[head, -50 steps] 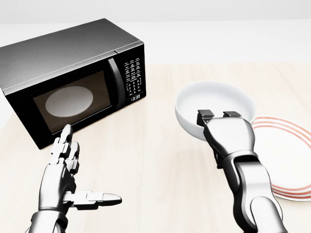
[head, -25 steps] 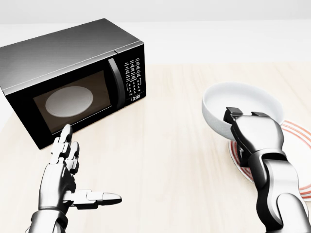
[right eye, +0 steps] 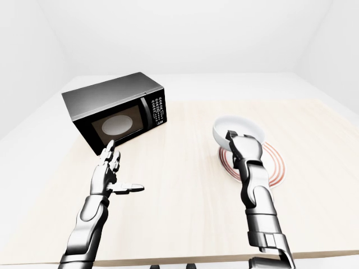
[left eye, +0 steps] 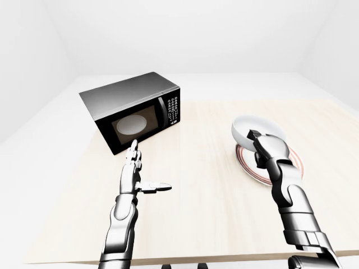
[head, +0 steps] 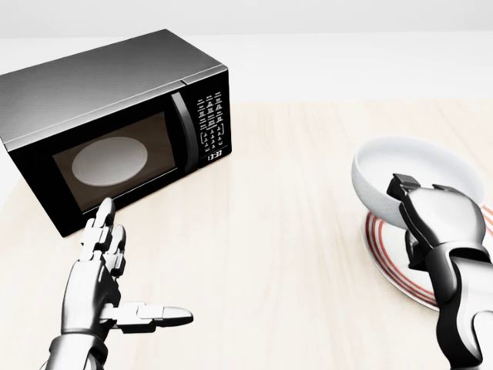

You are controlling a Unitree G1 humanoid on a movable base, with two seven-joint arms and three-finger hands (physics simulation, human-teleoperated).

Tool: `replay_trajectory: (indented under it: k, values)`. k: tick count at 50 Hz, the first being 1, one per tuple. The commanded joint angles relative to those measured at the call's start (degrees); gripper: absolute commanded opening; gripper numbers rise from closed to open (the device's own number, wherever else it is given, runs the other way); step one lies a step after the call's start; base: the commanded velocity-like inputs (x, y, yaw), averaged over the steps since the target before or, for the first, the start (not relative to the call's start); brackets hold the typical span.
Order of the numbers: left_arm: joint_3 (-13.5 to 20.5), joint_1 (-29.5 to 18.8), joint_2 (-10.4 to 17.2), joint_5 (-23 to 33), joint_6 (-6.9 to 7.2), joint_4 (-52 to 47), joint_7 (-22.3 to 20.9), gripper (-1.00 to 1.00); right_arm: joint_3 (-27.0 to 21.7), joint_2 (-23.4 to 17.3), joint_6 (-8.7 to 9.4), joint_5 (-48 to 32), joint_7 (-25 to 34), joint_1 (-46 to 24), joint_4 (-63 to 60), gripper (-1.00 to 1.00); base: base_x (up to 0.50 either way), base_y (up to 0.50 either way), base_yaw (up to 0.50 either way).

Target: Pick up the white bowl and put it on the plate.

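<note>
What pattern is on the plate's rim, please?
Red concentric rings on the white plate, clearest in the head view.

Bare simulated kitchen, microwave, wooden table, blank white walls

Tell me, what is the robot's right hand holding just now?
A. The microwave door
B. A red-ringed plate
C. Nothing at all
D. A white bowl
D: the right hand grips the rim of the white bowl, carrying it over the left edge of the red-ringed plate, while the left hand is open and empty near the microwave.
</note>
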Motion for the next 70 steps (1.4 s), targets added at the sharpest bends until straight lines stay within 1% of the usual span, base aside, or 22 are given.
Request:
replay_trajectory:
  k: [1,3,6,9,20,23,27,28,29,33,36,38,43,46,50,52,54,56,62,65,67,70]
  values:
    - [-0.1,0.1,0.0,0.1,0.22,-0.3,0.0,1.0,-1.9,-1.9,0.0,-1.2,-1.0,0.4,-0.1,-1.0,0.0,0.0,0.0]
    - [0.0,-0.1,0.0,0.1,-0.05,0.1,0.0,1.0,-2.2,-2.2,0.0,-0.9,-1.4,0.6,0.3,-1.0,0.0,0.0,0.0]
    - [-0.1,-0.1,0.0,0.1,0.15,-0.1,0.0,1.0,-2.4,-2.4,0.0,-0.5,-2.0,1.4,0.9,-1.0,0.0,0.0,0.0]
    - [0.0,-0.1,0.0,0.1,-0.02,0.1,0.0,1.0,-2.9,-2.9,0.0,0.0,-2.5,1.5,1.8,-1.0,0.0,0.0,0.0]
    - [0.1,-0.2,0.0,0.0,-0.01,0.4,0.1,1.0,-4.8,-4.6,0.0,1.1,-2.0,3.1,0.7,-1.0,0.0,0.0,0.0]
    - [0.1,-0.2,0.0,-0.1,0.34,0.2,0.2,1.0,-5.7,-5.2,0.0,1.5,-1.5,3.6,0.0,-1.0,0.0,0.0,0.0]
    - [0.2,-0.4,0.0,-0.3,0.33,0.5,0.3,1.0,-6.4,-5.7,0.0,1.9,-1.6,4.2,0.0,-1.0,0.0,0.0,0.0]
    - [0.1,-0.4,0.0,-0.3,0.55,0.2,0.3,1.0,-6.6,-5.8,0.0,2.0,-1.6,4.2,0.0,-1.0,0.0,0.0,0.0]
    - [0.2,-0.5,0.0,-0.3,0.33,0.5,0.3,1.0,-6.8,-6.0,0.0,2.2,-1.5,4.5,-0.2,-1.0,0.0,0.0,0.0]
    - [0.1,-0.6,0.0,-0.3,0.28,0.6,0.3,1.0,-7.4,-6.3,0.0,2.7,-1.5,4.7,0.0,-1.0,0.0,0.0,0.0]
    - [0.1,-0.4,0.0,-0.3,0.55,0.2,0.3,1.0,-7.5,-6.4,0.0,3.1,-2.1,4.7,0.7,-1.0,0.0,0.0,0.0]
    - [0.1,-0.5,0.0,-0.3,0.06,0.8,0.3,1.0,-7.4,-6.4,0.0,3.2,-2.3,4.8,1.1,-1.0,0.0,0.0,0.0]
    - [0.1,-0.3,0.0,-0.2,0.34,0.3,0.2,1.0,-7.2,-6.4,0.0,3.7,-2.6,4.7,1.8,-1.0,0.0,0.0,0.0]
    - [0.1,-0.4,0.0,-0.2,0.05,0.6,0.2,1.0,-7.0,-6.4,0.0,3.9,-3.2,4.4,2.8,-1.0,0.0,0.0,0.0]
    - [0.0,-0.2,0.0,-0.1,0.41,0.0,0.2,1.0,-6.8,-6.4,0.0,5.0,-2.9,4.1,3.6,-1.0,0.0,0.0,0.0]
    - [0.0,-0.2,0.0,-0.1,0.15,0.3,0.2,1.0,-6.6,-6.3,0.0,5.6,-3.3,3.7,4.9,-1.0,0.0,0.0,0.0]
    - [0.0,-0.1,0.0,-0.1,0.47,-0.1,0.1,1.0,-6.4,-6.3,0.0,6.5,-3.0,3.8,5.0,-1.0,0.0,0.0,0.0]
    - [0.0,0.0,0.0,-0.1,0.48,-0.2,0.1,1.0,-6.2,-6.4,0.0,6.7,-3.6,3.6,6.1,-1.0,0.0,0.0,0.0]
    - [0.0,-0.1,0.0,0.0,0.34,-0.1,0.1,1.0,-6.0,-6.5,0.0,7.1,-4.2,3.7,7.1,-1.0,0.0,0.0,0.0]
    - [0.0,-0.3,0.0,0.0,0.01,0.4,0.1,1.0,-5.8,-6.6,0.0,7.4,-4.4,3.4,7.9,-1.0,0.0,0.0,0.0]
    - [0.0,0.0,0.0,0.0,0.46,-0.2,0.1,1.0,-5.7,-6.8,0.0,7.6,-4.6,3.2,8.5,-1.0,0.0,0.0,0.0]
    - [0.0,-0.2,0.0,0.0,0.35,0.0,0.2,1.0,-5.6,-6.8,0.0,7.8,-4.4,3.2,8.4,-1.0,0.0,0.0,0.0]
